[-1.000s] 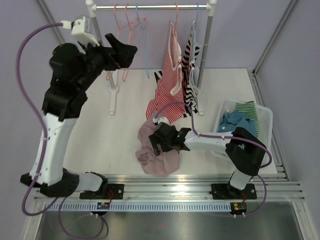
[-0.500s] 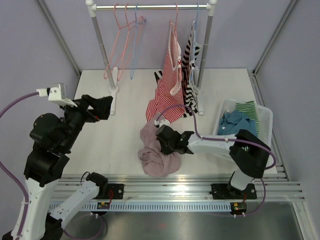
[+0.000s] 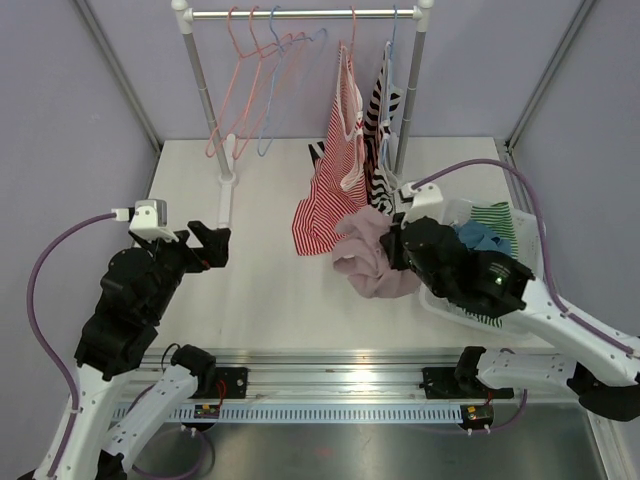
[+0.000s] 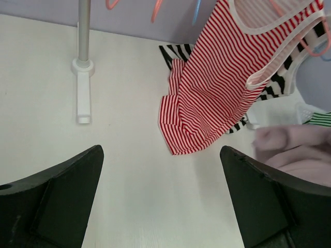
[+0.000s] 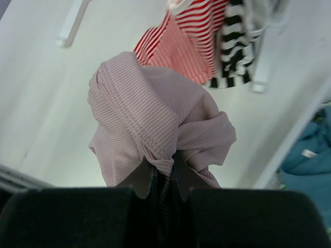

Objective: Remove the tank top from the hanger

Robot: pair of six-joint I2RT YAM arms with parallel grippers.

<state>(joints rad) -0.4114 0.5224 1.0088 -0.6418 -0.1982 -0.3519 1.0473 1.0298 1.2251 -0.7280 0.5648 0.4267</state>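
Right pincer (image 5: 164,174) pinches the bunched top (image 5: 150,113), held just beside the basket (image 3: 538,243), probably for dropping; left pincer (image 4: 161,201) spread, idle.

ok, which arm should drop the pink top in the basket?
Right. The right gripper is shut on the pink tank top beside the basket; the left gripper is open and empty.

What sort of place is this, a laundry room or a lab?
Probably a lab test cell staged as a laundry corner: a small clothes rack with striped tops, a basket of clothes, and two robot arms bolted to a table; the right tool grips a pink top.
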